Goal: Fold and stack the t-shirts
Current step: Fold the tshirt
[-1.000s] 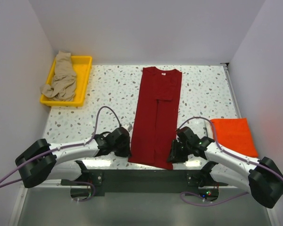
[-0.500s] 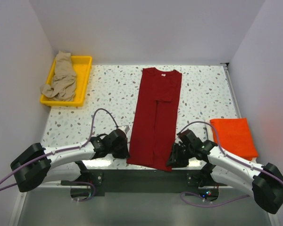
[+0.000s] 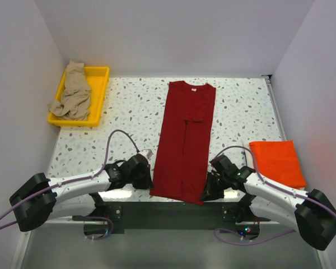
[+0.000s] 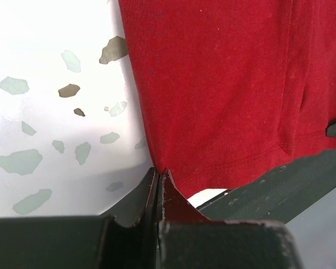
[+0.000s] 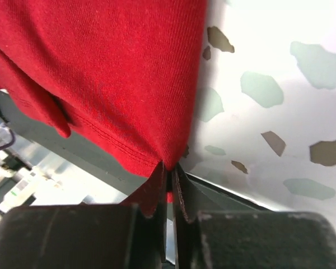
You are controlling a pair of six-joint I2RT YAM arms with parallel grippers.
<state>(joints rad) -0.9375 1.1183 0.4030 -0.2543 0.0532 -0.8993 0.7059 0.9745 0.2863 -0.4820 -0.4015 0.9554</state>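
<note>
The dark red t-shirt (image 3: 185,140) lies as a long narrow strip down the middle of the table, sleeves folded in, collar at the far end. Its hem hangs slightly over the near edge. My left gripper (image 3: 149,184) is shut on the hem's left corner (image 4: 157,162). My right gripper (image 3: 204,193) is shut on the hem's right corner (image 5: 168,159). The bright orange t-shirt (image 3: 277,162) lies folded at the right edge. The tan-beige t-shirt (image 3: 73,92) is crumpled in the yellow tray. The white t-shirt lies under the orange one, its edge showing.
The yellow plastic tray (image 3: 101,84) stands at the far left of the speckled table (image 3: 129,106). The table's near edge and dark frame (image 3: 168,210) run just below both grippers. White walls close in on three sides.
The right gripper moved slightly toward the near edge, while the left barely moved; the red shirt's hem still reaches over the table edge. The left stays shut on its corner; the right was partly open and has just closed again.
</note>
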